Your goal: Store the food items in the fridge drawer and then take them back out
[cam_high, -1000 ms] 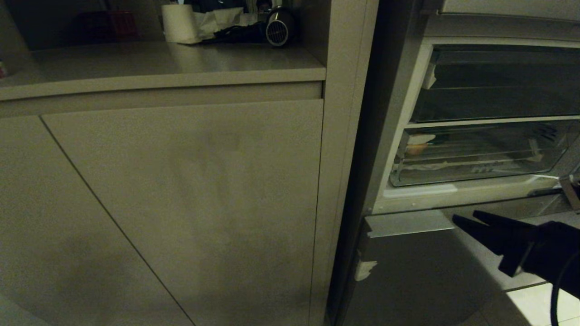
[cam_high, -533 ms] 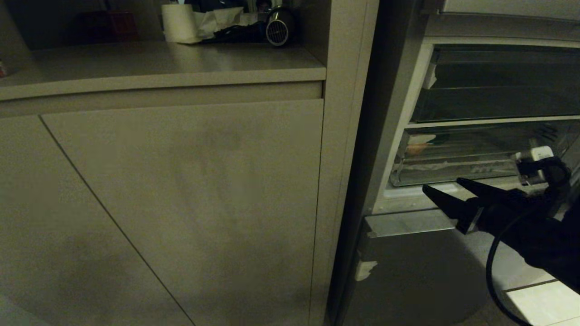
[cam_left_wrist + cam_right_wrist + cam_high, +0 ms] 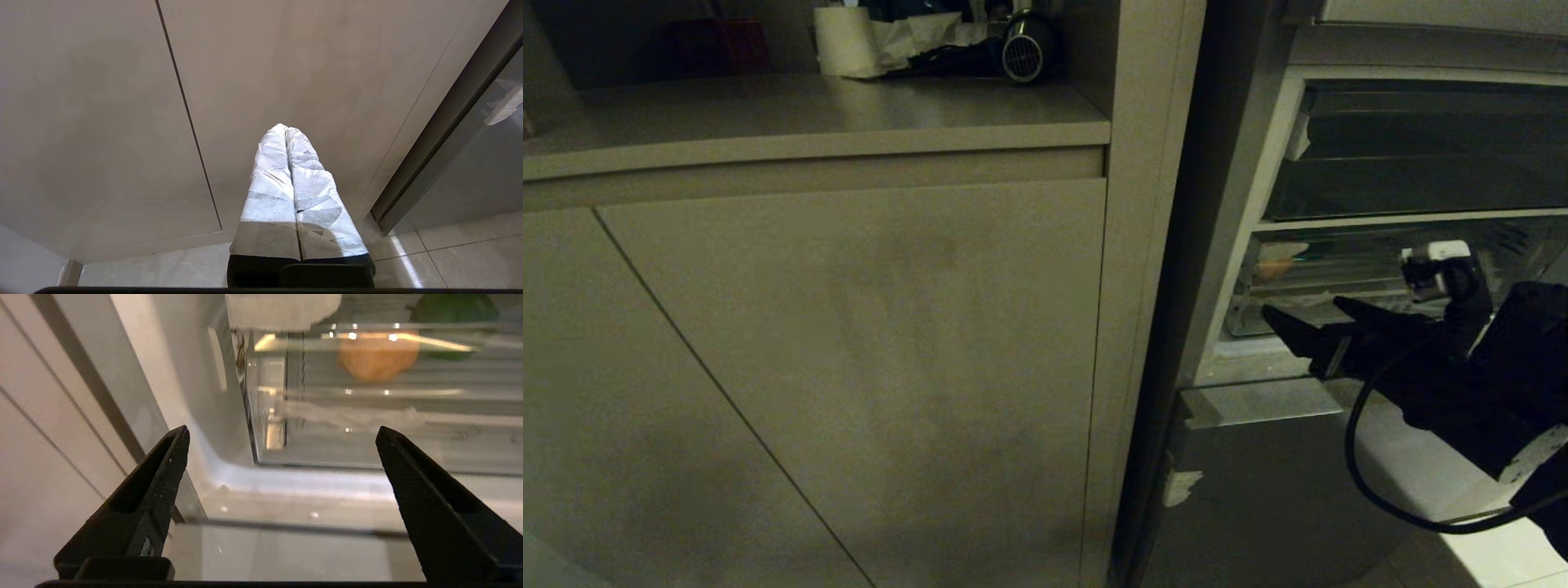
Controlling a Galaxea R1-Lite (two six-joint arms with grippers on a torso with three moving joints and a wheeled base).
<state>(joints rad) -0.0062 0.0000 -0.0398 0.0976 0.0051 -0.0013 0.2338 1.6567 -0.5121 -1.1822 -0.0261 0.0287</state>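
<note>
Potato (image 3: 378, 359) and pepper (image 3: 451, 312) lay inside the closed drawer (image 3: 1372, 314), behind its clear front wall. Right claw (image 3: 282, 435) hung spread and empty before that wall. Left claw (image 3: 286, 130), pressed together, faced cabinet doors (image 3: 286, 61).

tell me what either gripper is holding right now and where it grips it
Nothing is held. The right gripper stands open and empty before the clear plastic fridge drawer; the left gripper is shut on nothing.

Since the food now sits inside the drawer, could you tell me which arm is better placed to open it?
The right: the right gripper is open in front of the fridge drawer, while the left gripper is shut, facing the cabinet door.
</note>
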